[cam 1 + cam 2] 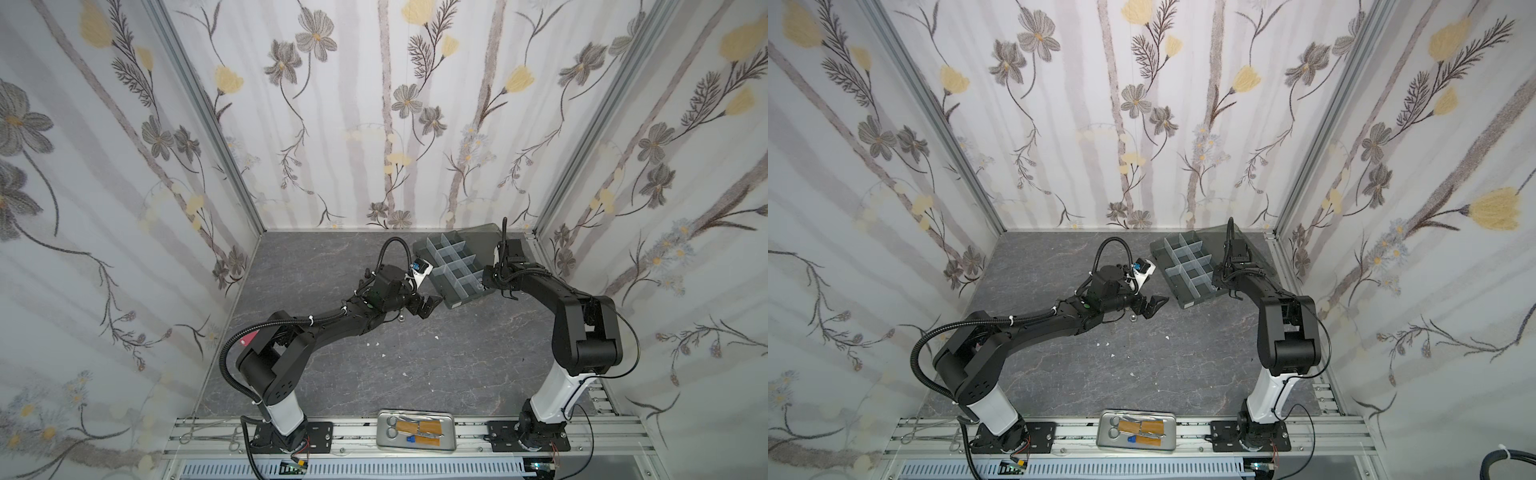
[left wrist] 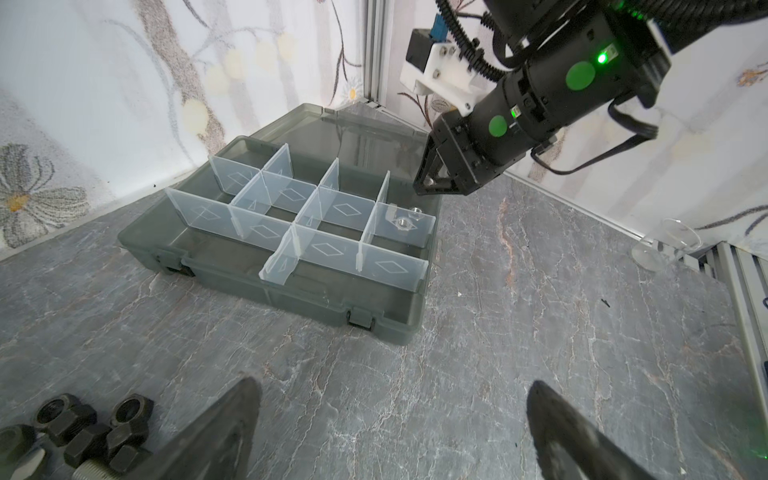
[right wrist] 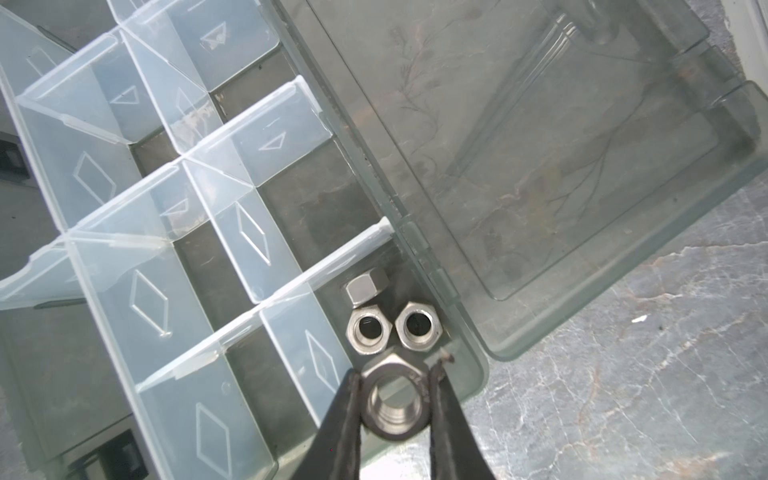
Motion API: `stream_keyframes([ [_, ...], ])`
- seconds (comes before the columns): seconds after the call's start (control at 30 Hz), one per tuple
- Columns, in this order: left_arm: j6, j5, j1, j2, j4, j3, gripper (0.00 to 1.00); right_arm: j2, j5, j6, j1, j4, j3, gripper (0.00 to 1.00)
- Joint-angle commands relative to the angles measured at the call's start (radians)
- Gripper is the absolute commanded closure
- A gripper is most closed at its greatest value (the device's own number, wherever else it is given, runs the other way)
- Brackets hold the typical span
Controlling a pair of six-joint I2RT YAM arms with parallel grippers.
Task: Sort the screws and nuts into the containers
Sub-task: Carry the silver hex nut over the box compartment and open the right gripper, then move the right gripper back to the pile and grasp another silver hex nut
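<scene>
Right pincer (image 3: 395, 371) clamps silver nut (image 3: 376, 422), bore running along the fingers.

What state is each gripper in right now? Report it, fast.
Left gripper: open, holding nothing.
Right gripper: shut on a silver hexagonal metal nut, over the dark grey plastic organizer box.

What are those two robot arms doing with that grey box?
They are sorting nuts into the organizer box, whose lid is open. The right gripper pinches a silver nut just above a corner cell of the box, where three silver nuts lie. The left gripper is open and holds nothing; it hangs over the table beside a little pile of black nuts not yet sorted.
</scene>
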Motion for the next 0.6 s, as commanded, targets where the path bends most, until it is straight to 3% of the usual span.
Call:
stream_keyframes([
  [0.0,-0.032,0.001,0.001,-0.003,0.09,-0.01,0.0,0.024,-0.009,0.0,0.0,0.039,0.008,0.77],
  [0.07,-0.034,-0.011,0.001,-0.009,0.1,-0.016,0.0,0.044,-0.009,0.002,0.0,0.04,0.019,0.75],
  [0.17,-0.034,-0.045,0.003,-0.028,0.115,-0.031,0.0,0.057,-0.016,0.007,0.002,0.032,0.037,0.6],
  [0.3,-0.09,-0.106,0.034,-0.082,0.197,-0.092,0.0,0.01,-0.02,0.016,0.01,0.045,0.026,0.49],
  [0.43,-0.181,-0.142,0.107,-0.157,0.312,-0.21,0.0,-0.092,-0.063,-0.009,0.067,0.113,-0.01,0.47],
  [0.57,-0.288,-0.175,0.21,-0.255,0.379,-0.363,0.0,-0.168,-0.218,-0.059,0.232,0.255,-0.076,0.46],
])
